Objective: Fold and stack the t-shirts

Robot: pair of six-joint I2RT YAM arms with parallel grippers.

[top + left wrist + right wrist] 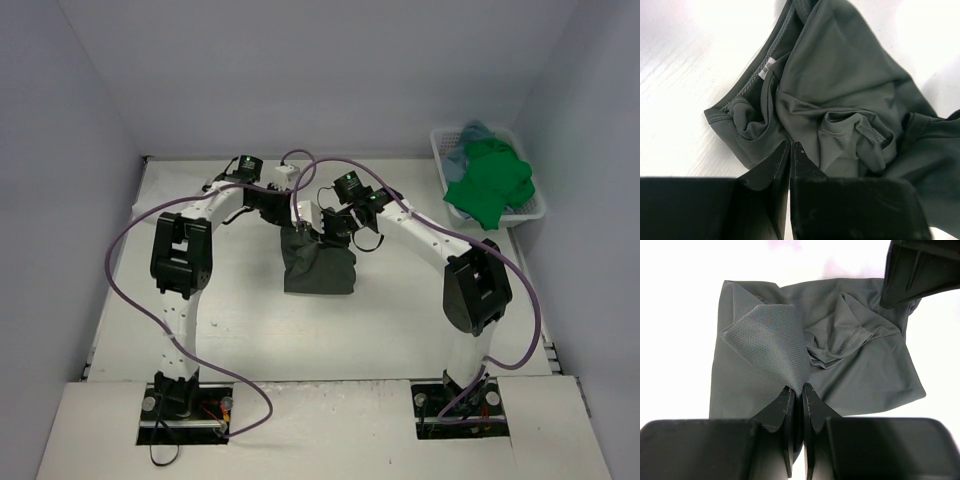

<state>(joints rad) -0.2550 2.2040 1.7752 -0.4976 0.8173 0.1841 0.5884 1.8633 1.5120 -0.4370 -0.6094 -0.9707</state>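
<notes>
Grey shirt (318, 262) lies bunched on the table (230, 320); left claw (790, 147) and right claw (796, 390) each clamp its cloth, likely to spread it

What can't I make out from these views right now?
- Top view: the arms cover the far edge of the dark grey t-shirt.
- Top view: the green t-shirt hides what lies lower in the basket.
- Wrist views: how much cloth the left tool and right tool pinch; their fingers hide it.
</notes>
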